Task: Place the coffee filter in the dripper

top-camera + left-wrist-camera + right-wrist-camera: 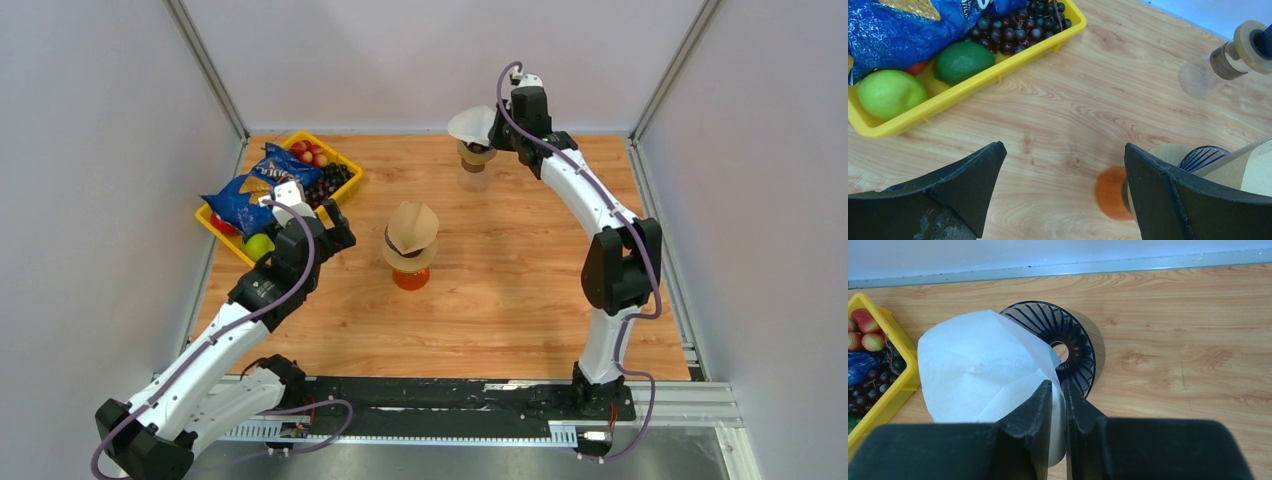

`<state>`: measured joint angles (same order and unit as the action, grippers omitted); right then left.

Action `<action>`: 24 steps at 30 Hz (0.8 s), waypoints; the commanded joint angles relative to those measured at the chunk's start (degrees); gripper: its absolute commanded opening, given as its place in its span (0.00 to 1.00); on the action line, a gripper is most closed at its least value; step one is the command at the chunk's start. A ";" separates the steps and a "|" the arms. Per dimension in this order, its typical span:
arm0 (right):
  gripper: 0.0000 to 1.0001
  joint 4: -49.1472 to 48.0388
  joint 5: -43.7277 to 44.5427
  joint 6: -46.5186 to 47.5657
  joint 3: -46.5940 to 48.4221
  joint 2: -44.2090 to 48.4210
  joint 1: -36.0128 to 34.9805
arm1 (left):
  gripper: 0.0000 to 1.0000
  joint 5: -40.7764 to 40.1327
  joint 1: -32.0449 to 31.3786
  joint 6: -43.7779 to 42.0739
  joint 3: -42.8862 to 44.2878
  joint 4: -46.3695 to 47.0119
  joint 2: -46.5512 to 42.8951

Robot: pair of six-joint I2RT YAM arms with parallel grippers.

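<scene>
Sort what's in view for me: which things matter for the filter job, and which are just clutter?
In the job: white coffee filter, ribbed dripper, right gripper pinching the filter.
Lying about: yellow tray, chip bag, lime, grapes, centre dripper with brown filter.

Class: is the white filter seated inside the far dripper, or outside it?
Outside. The right gripper pinches the filter near the dripper, whose ribbed inside shows bare.
</scene>
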<state>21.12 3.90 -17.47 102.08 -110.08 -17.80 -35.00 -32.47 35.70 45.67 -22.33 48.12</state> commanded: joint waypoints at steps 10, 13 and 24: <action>0.35 -1.72 1.44 2.68 2.64 2.67 0.45 | 1.00 1.20 0.37 -0.95 -0.39 1.05 -1.52; 0.41 -1.70 1.71 3.53 2.40 3.54 0.43 | 1.00 1.72 0.38 -0.90 -0.41 1.22 -1.49; 0.53 -1.65 2.76 5.22 2.65 6.54 0.47 | 1.00 1.99 0.35 -1.04 -0.57 1.19 -2.12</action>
<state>21.12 5.91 -13.78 102.17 -107.87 -17.54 -33.43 -32.47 35.64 45.65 -22.26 47.11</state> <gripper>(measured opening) 0.518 0.999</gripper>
